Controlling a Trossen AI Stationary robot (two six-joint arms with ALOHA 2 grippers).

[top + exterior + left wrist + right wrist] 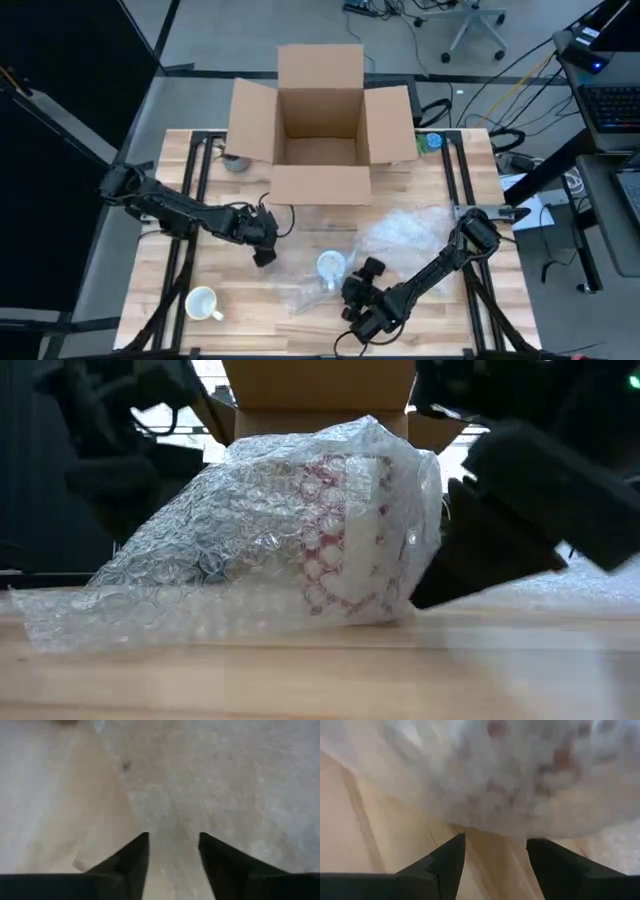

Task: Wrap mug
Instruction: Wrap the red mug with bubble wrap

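Note:
A white mug with red marks lies under a clear bubble wrap sheet in the middle of the table; from above the mug shows through the wrap, which spreads toward the right. My right gripper is open just right of the mug, and the wrapped mug fills its wrist view ahead of the fingers. My left gripper is open to the left of the mug, pointing down at the wrap's left edge. My right gripper's dark fingers stand close against the right side of the wrapped bundle, coming level from the table's near right. I cannot tell whether they touch the wrap. My left gripper's fingers hover over the wrap; whether they touch it does not show.
An open cardboard box stands at the far middle of the table. A second white mug sits bare at the near left. A small grey thing lies left of the box and a green-blue one right of it.

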